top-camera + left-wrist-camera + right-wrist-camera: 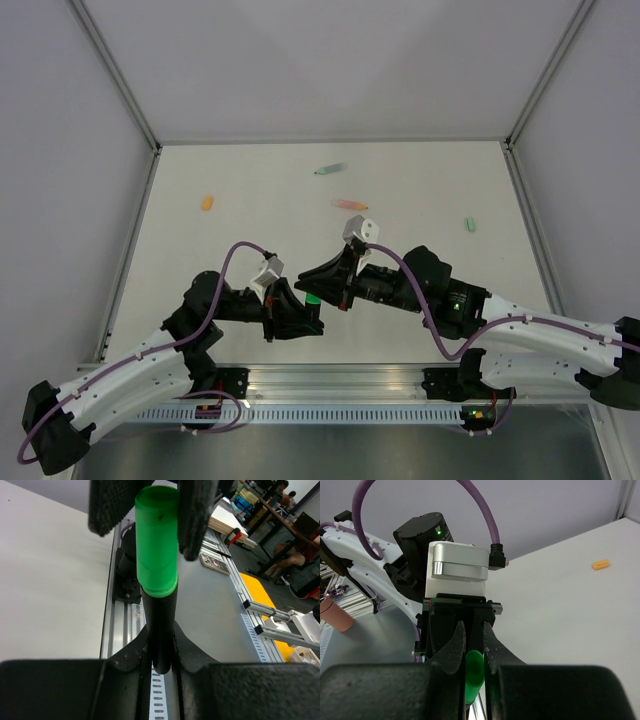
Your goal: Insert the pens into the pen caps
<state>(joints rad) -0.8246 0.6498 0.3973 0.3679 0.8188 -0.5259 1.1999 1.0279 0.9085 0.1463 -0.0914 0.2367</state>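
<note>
The black pen (160, 630) is held upright between my left gripper's (161, 655) shut jaws. The bright green cap (157, 540) sits over the pen's far end. My right gripper (474, 655) is shut on this cap (474, 672), and its fingers (197, 515) show on both sides of the cap in the left wrist view. In the top view the two grippers meet nose to nose at the green cap (312, 298), above the table's near middle. The mint pen (328, 169), salmon pen (350, 204), orange cap (207, 202) and mint cap (468, 224) lie apart on the far half.
The white table (420, 180) is walled on the left, right and back. An aluminium rail (340, 385) runs along the near edge at the arm bases. The orange cap (600, 564) also shows in the right wrist view.
</note>
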